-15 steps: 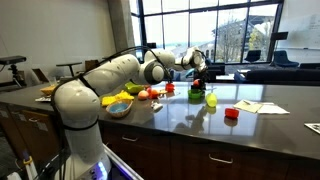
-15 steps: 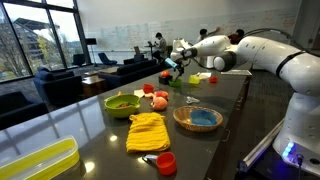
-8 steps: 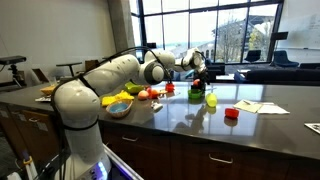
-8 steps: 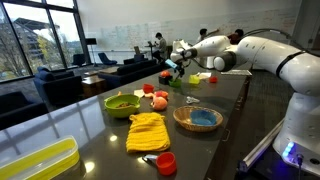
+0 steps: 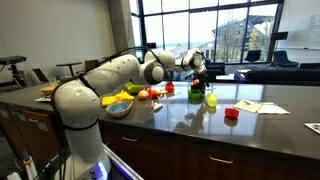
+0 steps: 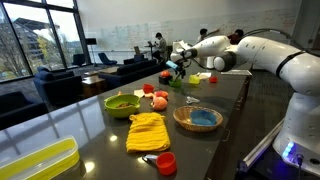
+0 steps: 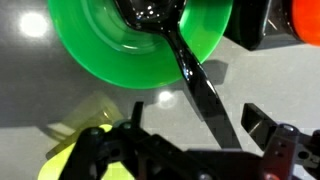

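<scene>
Cuts the green bowl [image 7: 100,50] and the black spoon [image 7: 190,75] off at the wrist view's top edge, the orange thing [image 7: 306,20] at its right corner. Leaves the gripper [image 6: 176,64] too small in both exterior views to tell how the jaws stand.

Slight downward shift of end effector [image 6: 177,68]

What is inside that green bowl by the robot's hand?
A black spoon: its head lies in the green bowl, its handle sticking out over the rim. Anything beneath the spoon's head is covered; the rest of the bowl looks bare.
</scene>
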`<act>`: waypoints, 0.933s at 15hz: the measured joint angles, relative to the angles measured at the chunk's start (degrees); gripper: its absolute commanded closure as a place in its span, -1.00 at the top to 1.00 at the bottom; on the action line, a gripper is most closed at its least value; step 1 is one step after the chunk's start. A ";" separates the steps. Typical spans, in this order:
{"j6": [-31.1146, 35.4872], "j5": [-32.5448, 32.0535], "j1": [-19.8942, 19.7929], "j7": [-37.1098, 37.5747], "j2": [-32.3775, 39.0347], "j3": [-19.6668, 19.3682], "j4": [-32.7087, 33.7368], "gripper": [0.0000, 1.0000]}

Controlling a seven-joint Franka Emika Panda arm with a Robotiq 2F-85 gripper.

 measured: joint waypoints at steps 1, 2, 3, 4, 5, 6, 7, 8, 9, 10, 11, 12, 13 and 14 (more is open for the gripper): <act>-0.34 0.00 0.00 0.00 0.00 0.00 -0.01 1.00; -0.66 0.00 0.00 0.00 0.00 0.00 -0.01 1.00; -0.96 0.00 0.00 0.00 0.00 0.00 -0.01 1.00; -1.21 0.00 0.00 0.00 0.00 0.00 -0.02 1.00; -1.48 0.00 0.00 0.00 0.00 0.00 -0.02 0.85; -1.75 0.00 0.00 0.00 0.00 0.00 -0.03 0.60; -2.00 0.00 0.01 0.00 0.00 0.00 -0.03 0.36; -2.20 0.00 0.01 0.00 0.00 0.00 -0.03 0.23; -2.32 0.00 0.02 0.00 0.00 0.00 -0.03 0.09; -2.43 0.00 0.02 0.00 0.00 0.00 -0.03 -0.11; -2.53 0.00 0.03 0.00 0.00 0.00 -0.03 -0.25; -2.60 0.00 0.04 0.00 0.00 0.00 -0.03 -0.43; -2.67 0.00 0.05 0.00 0.00 0.00 -0.03 -0.57; -2.71 0.00 0.07 0.00 0.00 0.00 -0.03 -0.74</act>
